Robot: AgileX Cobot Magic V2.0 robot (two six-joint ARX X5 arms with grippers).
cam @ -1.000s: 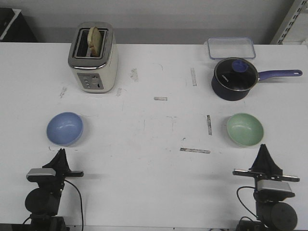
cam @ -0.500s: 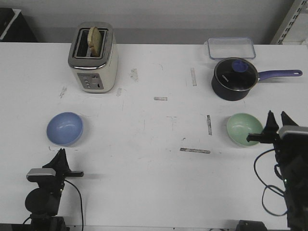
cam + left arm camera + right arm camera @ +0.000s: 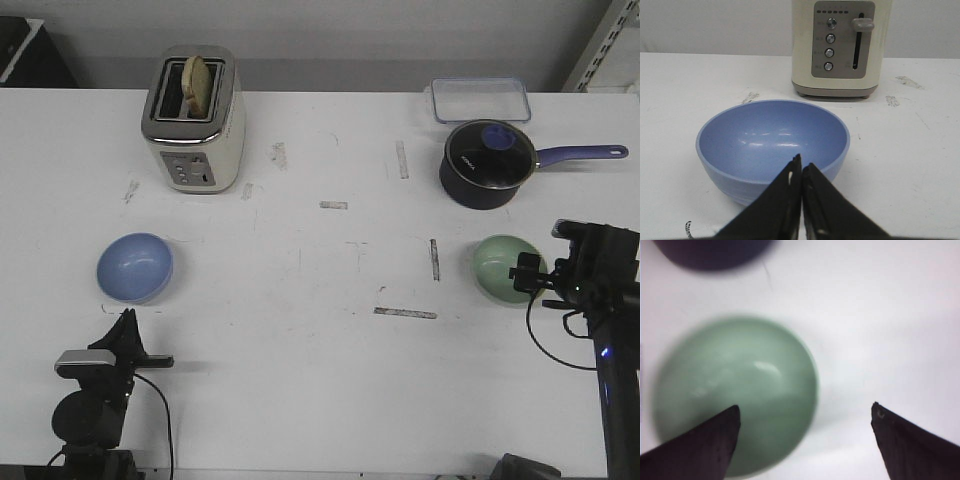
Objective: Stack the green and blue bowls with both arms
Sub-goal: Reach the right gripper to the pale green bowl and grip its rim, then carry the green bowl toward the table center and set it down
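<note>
The blue bowl [image 3: 135, 266] sits upright on the white table at the left; in the left wrist view it [image 3: 771, 140] lies just beyond my fingertips. My left gripper [image 3: 125, 322] [image 3: 801, 167] is shut and empty, low near the front edge, just short of the bowl. The green bowl [image 3: 503, 267] sits at the right. My right gripper [image 3: 548, 278] hangs above its right rim, pointing down. In the right wrist view the gripper [image 3: 805, 409] is open and empty, one finger over the green bowl [image 3: 735, 385], the other over bare table.
A cream toaster [image 3: 193, 125] holding a slice of bread stands at the back left. A dark blue saucepan [image 3: 487, 163] with a glass lid stands behind the green bowl, with a clear lidded container [image 3: 480, 98] behind it. Grey tape marks dot the table.
My right arm has lowered, moved forward and tipped down over the green bowl's right side, jaws now open. The left arm and both bowls have not moved.
</note>
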